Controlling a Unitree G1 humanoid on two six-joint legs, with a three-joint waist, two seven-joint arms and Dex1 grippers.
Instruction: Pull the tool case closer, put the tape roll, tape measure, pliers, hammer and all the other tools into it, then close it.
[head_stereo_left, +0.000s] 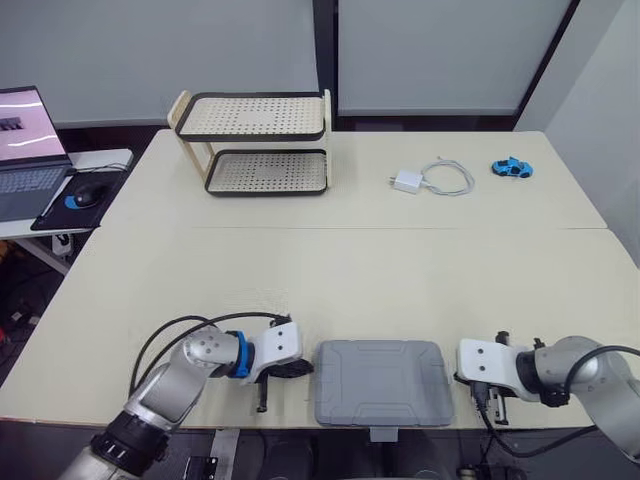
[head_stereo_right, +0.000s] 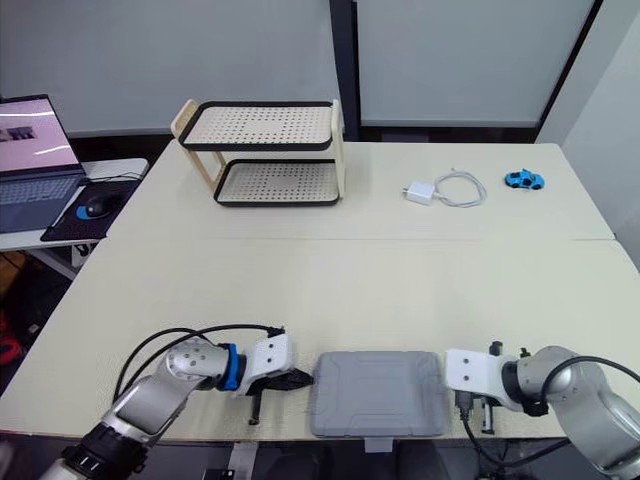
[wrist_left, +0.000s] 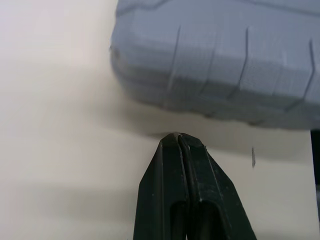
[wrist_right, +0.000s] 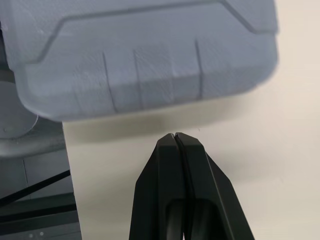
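The grey tool case (head_stereo_left: 383, 382) lies with its lid down at the near edge of the table (head_stereo_left: 350, 270), its latch tab hanging over the edge. My left gripper (head_stereo_left: 297, 369) is shut and empty, its tips just off the case's left side (wrist_left: 210, 60). On the other side, my right gripper (head_stereo_left: 461, 378) is also shut and empty, a short gap from the case's right side (wrist_right: 145, 55). In both wrist views the black fingers (wrist_left: 170, 190) (wrist_right: 170, 190) press together, pointing at the case wall.
A two-tier perforated rack (head_stereo_left: 255, 145) stands at the back left. A white charger with cable (head_stereo_left: 408, 181) and a blue toy car (head_stereo_left: 511, 168) lie at the back right. A laptop (head_stereo_left: 25, 150) and mouse (head_stereo_left: 85, 195) sit on a side desk to the left.
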